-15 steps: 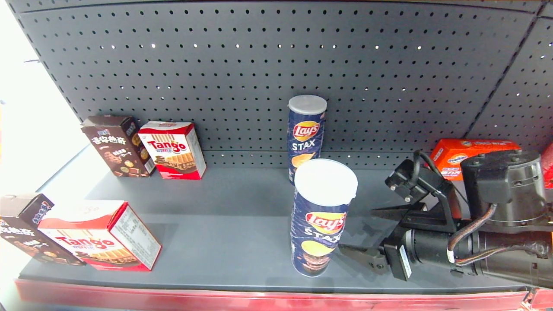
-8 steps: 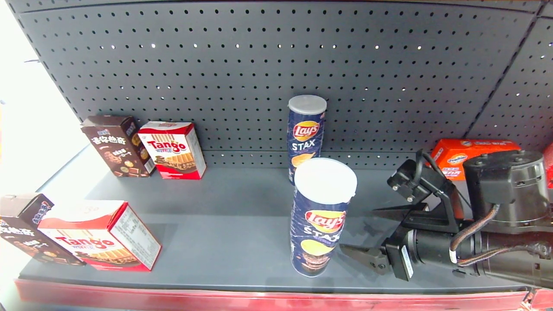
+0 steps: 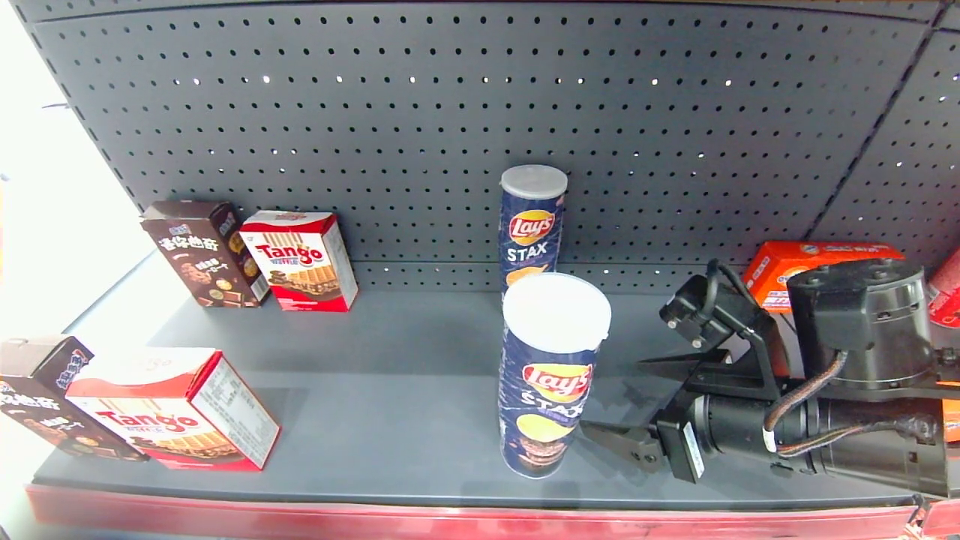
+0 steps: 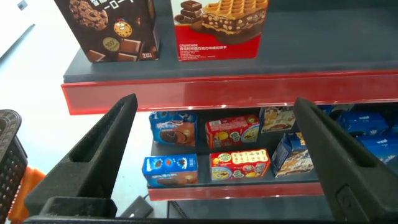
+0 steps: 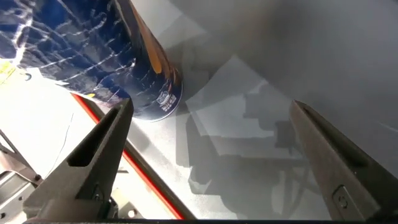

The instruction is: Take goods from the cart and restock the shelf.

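Shelf (image 3: pixel 390 375) | front can (image 3: pixel 555 375) upright near red lip (image 3: pixel 450 521) | right gripper (image 3: pixel 613 396) spread beside

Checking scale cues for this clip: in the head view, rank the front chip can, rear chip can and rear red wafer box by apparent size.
1. Front chip can: largest, though nearest the camera.
2. Rear chip can and rear red wafer box: roughly alike, can taller, box wider; not ranked.
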Tool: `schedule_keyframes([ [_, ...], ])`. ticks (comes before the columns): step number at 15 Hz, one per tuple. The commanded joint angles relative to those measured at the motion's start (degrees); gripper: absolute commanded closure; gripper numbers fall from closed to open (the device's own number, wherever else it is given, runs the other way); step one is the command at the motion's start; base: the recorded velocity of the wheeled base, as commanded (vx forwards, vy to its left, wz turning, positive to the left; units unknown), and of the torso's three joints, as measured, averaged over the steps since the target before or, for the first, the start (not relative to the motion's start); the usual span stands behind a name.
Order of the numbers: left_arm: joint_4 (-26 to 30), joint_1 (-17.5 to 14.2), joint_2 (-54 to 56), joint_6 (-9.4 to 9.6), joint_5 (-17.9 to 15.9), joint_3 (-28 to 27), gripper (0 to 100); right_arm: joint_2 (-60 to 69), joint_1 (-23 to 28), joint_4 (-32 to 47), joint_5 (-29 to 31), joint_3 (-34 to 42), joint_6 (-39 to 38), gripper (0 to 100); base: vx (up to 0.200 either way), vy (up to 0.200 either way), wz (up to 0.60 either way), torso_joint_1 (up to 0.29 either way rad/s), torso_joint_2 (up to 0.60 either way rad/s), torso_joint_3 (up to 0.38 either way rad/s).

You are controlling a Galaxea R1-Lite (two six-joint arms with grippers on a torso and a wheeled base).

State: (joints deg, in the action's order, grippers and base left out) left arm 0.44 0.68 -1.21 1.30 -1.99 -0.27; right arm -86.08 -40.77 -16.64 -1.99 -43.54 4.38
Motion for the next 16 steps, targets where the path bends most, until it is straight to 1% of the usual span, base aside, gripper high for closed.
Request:
schedule_keyframes([
  [1,0.0,0.0,-0.1,0.01,0.0,0.0,0,0.2,0.0,0.0,0.0,0.6,0.0,0,0.0,0.0,0.0,0.0,0.0,0.0],
  [3,0.0,0.0,-0.1,-0.07,0.0,0.0,0,2.3,0.6,0.0,0.1,1.2,-0.2,0,0.0,0.0,0.0,0.0,0.0,0.0],
  [4,0.0,0.0,-0.1,-0.07,0.1,0.0,0,3.9,1.8,0.0,0.1,1.7,-0.3,0,0.0,0.0,0.0,0.0,0.0,0.0],
  [5,0.0,0.0,-0.1,-0.07,0.0,0.0,0,6.1,4.4,0.0,0.1,2.0,-0.3,0,0.0,0.0,0.0,0.0,0.0,0.0],
  [6,0.0,0.0,-0.1,-0.07,0.1,0.0,0,8.7,7.8,0.0,0.4,2.0,-0.3,0,0.0,0.0,0.0,0.0,0.0,0.0],
  [8,0.0,0.0,-0.1,-0.07,0.1,0.0,0,15.5,15.6,0.1,4.0,2.1,-0.7,0,0.0,0.0,0.0,0.0,0.0,0.0],
  [9,0.0,0.0,-0.1,-0.07,0.0,0.0,0,18.5,18.7,0.5,4.5,2.3,-0.9,0,0.0,0.0,0.0,0.0,0.0,0.0],
  [11,0.0,0.0,-0.1,-0.07,0.0,0.0,0,28.2,28.6,0.6,5.1,5.9,-1.0,0,0.0,0.0,0.0,0.0,0.0,0.0],
  [12,0.0,0.0,-0.1,-0.07,0.0,0.0,0,34.8,34.1,0.3,5.5,9.6,-1.0,0,0.0,0.0,0.0,0.0,0.0,0.0],
  [13,0.0,0.0,-0.2,-0.07,-0.1,0.0,0,39.2,37.0,0.1,6.9,12.4,-1.1,0,0.0,0.0,0.0,0.0,0.0,0.0],
  [14,0.0,0.0,-0.2,0.01,-0.1,0.0,0,43.5,37.9,0.1,8.1,14.6,-1.0,0,0.0,0.0,0.0,0.0,0.0,0.0],
  [15,0.0,0.1,-0.5,-0.07,-0.1,0.0,0,51.3,38.0,0.3,9.2,18.7,-0.2,0,0.0,0.0,0.0,0.0,0.0,0.0],
  [16,0.0,0.1,-0.6,0.01,-0.1,0.0,0,53.9,38.4,0.4,9.5,19.9,0.1,0,0.0,0.0,0.0,0.0,0.0,0.0],
])
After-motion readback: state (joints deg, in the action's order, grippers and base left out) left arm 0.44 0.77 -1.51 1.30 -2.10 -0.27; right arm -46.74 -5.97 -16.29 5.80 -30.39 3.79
